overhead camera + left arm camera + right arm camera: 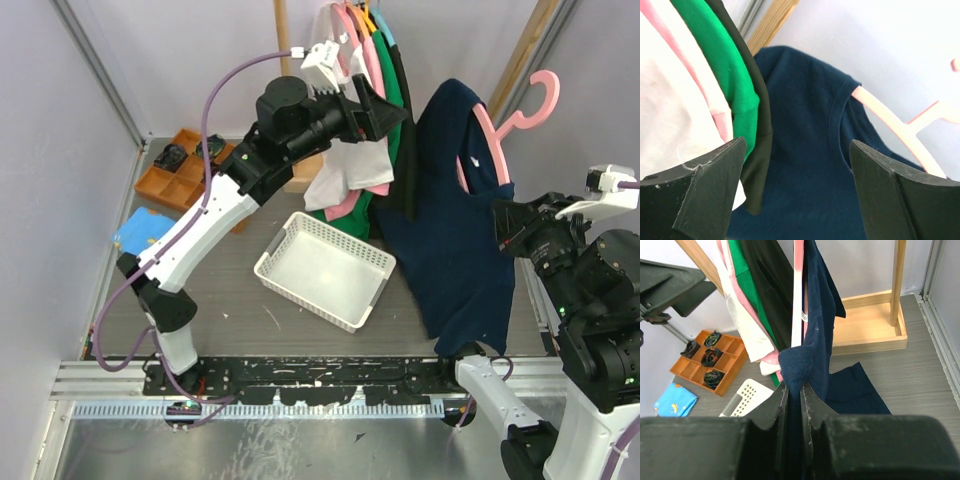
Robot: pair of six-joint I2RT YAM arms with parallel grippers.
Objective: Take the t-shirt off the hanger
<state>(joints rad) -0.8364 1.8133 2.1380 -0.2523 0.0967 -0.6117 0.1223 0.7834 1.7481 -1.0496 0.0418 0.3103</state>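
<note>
On the right wrist camera alone, the right gripper (792, 387) pinches the navy t-shirt (455, 250), draped on its pink hanger (890, 122); overhead, that grip is hard to make out, while the left gripper (797, 146) hovers spread nearby.

- Nothing here is actually readable, no words, numbers or logos.
- The little white tag (804, 316) on the navy t-shirt (818, 347) is way too small to make out.
- The blue cloth (676, 400) on the table has a yellowish print, but I can't tell if it's lettering.
</note>
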